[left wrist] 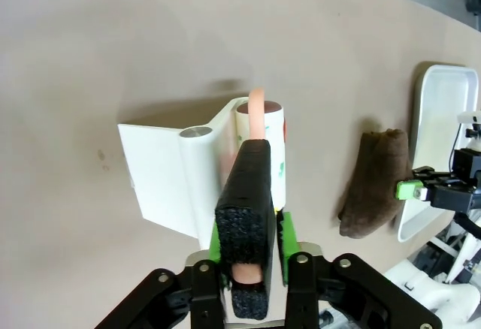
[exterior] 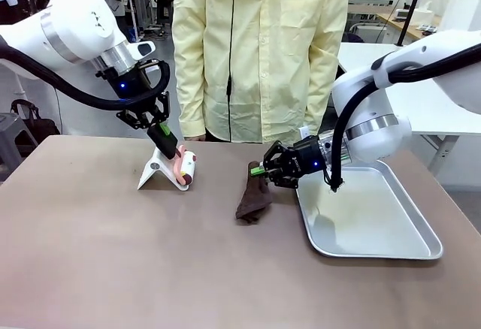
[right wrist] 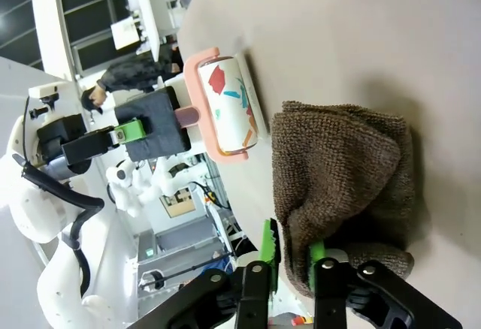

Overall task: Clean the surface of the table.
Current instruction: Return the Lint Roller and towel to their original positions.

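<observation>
The brown-taupe table (exterior: 150, 269) spans the front view. My left gripper (exterior: 167, 143) points down, shut on the pink handle of a lint roller (exterior: 186, 170) that rests against its white stand (exterior: 156, 170). In the left wrist view the handle runs between the fingers of my left gripper (left wrist: 261, 194), with the roller (left wrist: 276, 156) and stand (left wrist: 161, 171) just beyond. My right gripper (exterior: 260, 170) is shut on the top edge of a crumpled brown cloth (exterior: 254, 197) that lies on the table. The right wrist view shows my right gripper (right wrist: 291, 250) pinching the cloth (right wrist: 346, 171).
A shiny steel tray (exterior: 391, 250) lies on the table's right side, just right of the cloth. A person in a pale yellow coat (exterior: 259, 51) stands at the far edge. The near half of the table is bare.
</observation>
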You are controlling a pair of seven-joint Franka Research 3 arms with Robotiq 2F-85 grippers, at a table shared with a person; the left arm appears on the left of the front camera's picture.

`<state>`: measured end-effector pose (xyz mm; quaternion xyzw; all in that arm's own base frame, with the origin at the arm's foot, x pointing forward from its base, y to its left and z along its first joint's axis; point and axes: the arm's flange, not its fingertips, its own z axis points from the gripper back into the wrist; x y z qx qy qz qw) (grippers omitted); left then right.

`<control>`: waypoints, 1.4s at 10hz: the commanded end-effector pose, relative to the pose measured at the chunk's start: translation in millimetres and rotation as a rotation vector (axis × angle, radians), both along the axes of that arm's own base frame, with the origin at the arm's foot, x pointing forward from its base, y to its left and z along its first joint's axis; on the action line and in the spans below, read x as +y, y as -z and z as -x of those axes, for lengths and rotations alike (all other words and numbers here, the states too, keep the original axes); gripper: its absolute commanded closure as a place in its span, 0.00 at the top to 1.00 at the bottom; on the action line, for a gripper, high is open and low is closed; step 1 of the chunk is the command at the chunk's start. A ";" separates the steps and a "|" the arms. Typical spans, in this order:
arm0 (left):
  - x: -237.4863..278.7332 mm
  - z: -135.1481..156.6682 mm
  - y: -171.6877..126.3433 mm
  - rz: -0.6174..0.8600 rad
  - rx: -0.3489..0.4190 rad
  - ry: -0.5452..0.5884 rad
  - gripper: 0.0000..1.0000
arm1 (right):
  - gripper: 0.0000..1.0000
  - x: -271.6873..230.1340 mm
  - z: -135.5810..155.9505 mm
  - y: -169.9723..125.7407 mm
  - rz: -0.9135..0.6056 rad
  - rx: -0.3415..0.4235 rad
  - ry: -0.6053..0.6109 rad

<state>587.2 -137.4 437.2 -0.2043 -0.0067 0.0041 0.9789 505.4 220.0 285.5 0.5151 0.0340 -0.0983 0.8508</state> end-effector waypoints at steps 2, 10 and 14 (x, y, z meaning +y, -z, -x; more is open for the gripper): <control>14.0 1.1 -6.2 -0.020 -0.003 -0.043 1.00 | 1.00 0.7 -7.0 0.1 -0.033 0.019 0.009; 40.3 38.1 -39.7 0.049 -0.088 -0.080 1.00 | 1.00 47.9 -9.4 -46.9 0.386 0.021 -0.095; 88.7 117.1 -81.2 0.259 -0.215 -0.031 1.00 | 1.00 49.3 8.0 -104.0 0.837 0.029 0.039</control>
